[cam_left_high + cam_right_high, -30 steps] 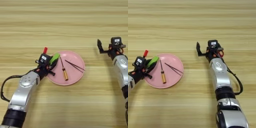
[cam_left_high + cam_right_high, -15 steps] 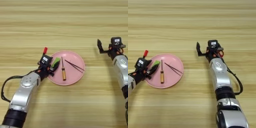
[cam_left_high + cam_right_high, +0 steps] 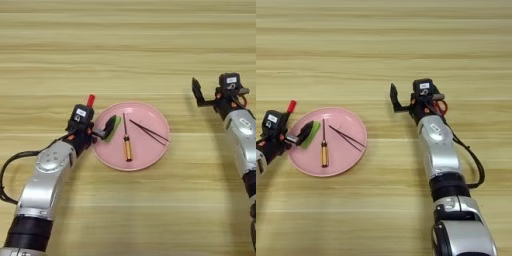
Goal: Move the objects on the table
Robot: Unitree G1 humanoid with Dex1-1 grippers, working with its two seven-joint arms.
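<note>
A broad light-tan wooden table (image 3: pixel 130 40) with horizontal plank-like grain stripes filled both views; no edge of it was seen. A round flat pink plate (image 3: pixel 150 152) lay on it left of centre. On the plate were noted a small screwdriver with an orange handle and dark shaft (image 3: pixel 127 145), roughly upright in the picture, and a thin black pair of tweezers (image 3: pixel 149 132) lying slantwise to its right, the two close together but apart.

The left gripper (image 3: pixel 102 132) was found at the plate's left rim, its black fingers opening to release a flat bright-green rectangular block (image 3: pixel 111 127), which rested tilted on the plate's left part. The red tip of a slim red marker pen (image 3: pixel 90 100) was seen just behind that gripper, its body hidden by the wrist.

The right gripper (image 3: pixel 394 98) was recorded well apart to the right, above bare table, holding nothing; its fingers were spread wide.

Wide bare wood was observed above, below and between plate and right arm.
</note>
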